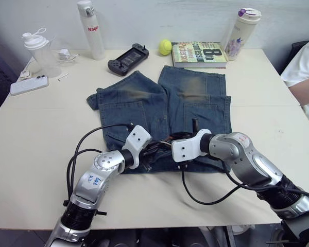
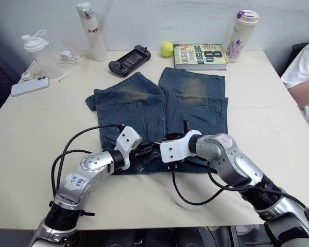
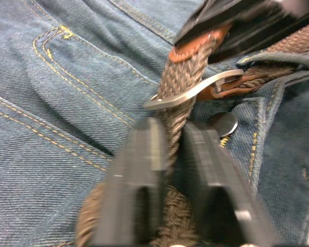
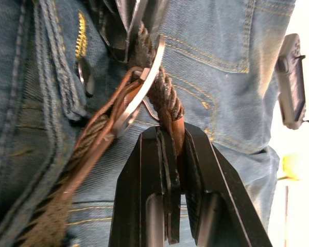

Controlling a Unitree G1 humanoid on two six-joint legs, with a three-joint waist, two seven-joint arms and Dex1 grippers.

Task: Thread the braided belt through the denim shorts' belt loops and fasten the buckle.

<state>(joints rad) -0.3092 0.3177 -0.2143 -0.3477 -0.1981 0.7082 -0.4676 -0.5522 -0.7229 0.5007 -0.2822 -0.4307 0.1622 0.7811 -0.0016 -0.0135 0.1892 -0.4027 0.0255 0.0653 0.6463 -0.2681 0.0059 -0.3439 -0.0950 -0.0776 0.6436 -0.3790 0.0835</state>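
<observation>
**Two tools on one strap at the buckle**

Both tools meet over the waistband of the shorts, which lie flat mid-table with the waist toward the near edge and the legs toward the far edge. The left tool is opening around the woven belt just short of the buckle; the right tool pinches the tan tip beyond the frame. The strap already passes through the buckle, so fastening looks under way — threading seems mostly done, though that is a judgement.

Risks from here:
- Pulling the tip at an angle could drag the frame sideways and bunch the denim, since nothing pins the shorts down.
- With both tools so close together, a slip by either could let the strap slide back out of the frame.
- The prong may miss a gap in the weave and leave the belt unlatched.

Hard to make out: the prong's position — the wrist views do not settle it. The head views hide the waistband behind the tools, so the belt loops cannot be counted.
</observation>
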